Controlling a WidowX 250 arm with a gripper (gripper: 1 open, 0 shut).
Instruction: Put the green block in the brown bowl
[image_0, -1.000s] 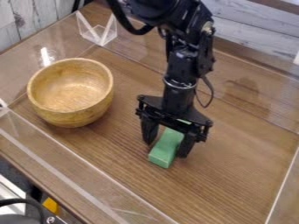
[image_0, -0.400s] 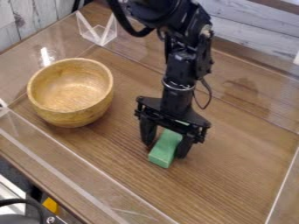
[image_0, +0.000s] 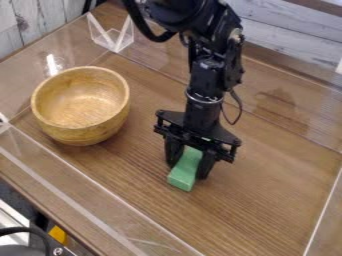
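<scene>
The green block (image_0: 187, 173) lies on the wooden table right of centre, its long side running toward the camera. My black gripper (image_0: 195, 163) points almost straight down over its far end. The fingers (image_0: 170, 151) stand on either side of the block and press against it, so the gripper is shut on the block. The block still rests on the table. The brown bowl (image_0: 78, 130), round and light wood, sits empty to the left, about a bowl's width from the gripper.
Clear acrylic walls (image_0: 160, 215) fence the table along the front and left edges. A small transparent stand (image_0: 111, 36) is at the back left. Dark cables (image_0: 27, 240) show at the bottom left corner, outside the wall.
The fingers have drawn in against the sides of the green block. The arm has stayed nearly in place, and the block has shifted slightly to the left.
</scene>
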